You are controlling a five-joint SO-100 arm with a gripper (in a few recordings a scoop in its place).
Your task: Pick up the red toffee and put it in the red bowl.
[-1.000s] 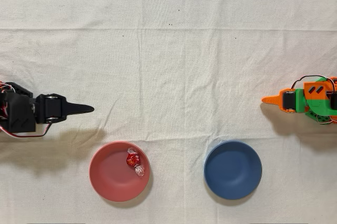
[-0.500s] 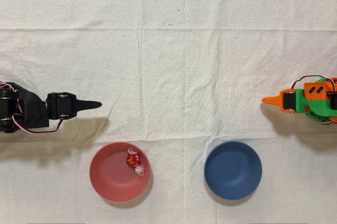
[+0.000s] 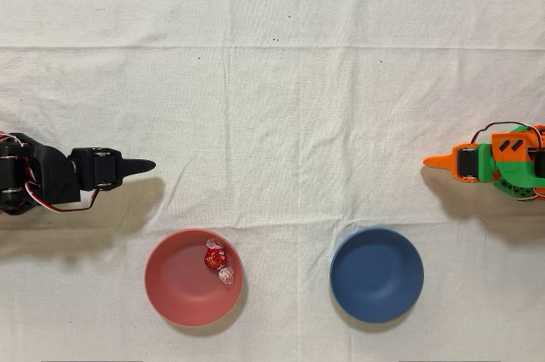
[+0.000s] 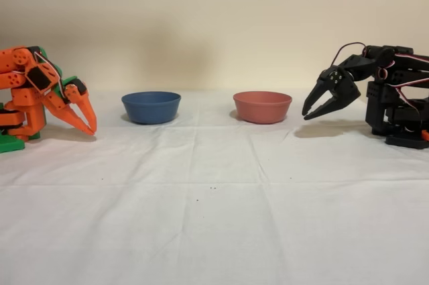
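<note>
Toffee in shiny red foil is lying inside the round coral-red bowl. The black gripper is hanging with jaws a little apart, holding nothing, near the bowl.

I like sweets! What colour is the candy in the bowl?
Shiny red, with clear crinkly ends: the red toffee, best in the overhead view.

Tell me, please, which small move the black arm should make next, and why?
Probably a small pull back to rest. The toffee already lies inside the red bowl, and the gripper is open, holds nothing and hangs apart from the bowl, so nothing seems left to carry.
</note>
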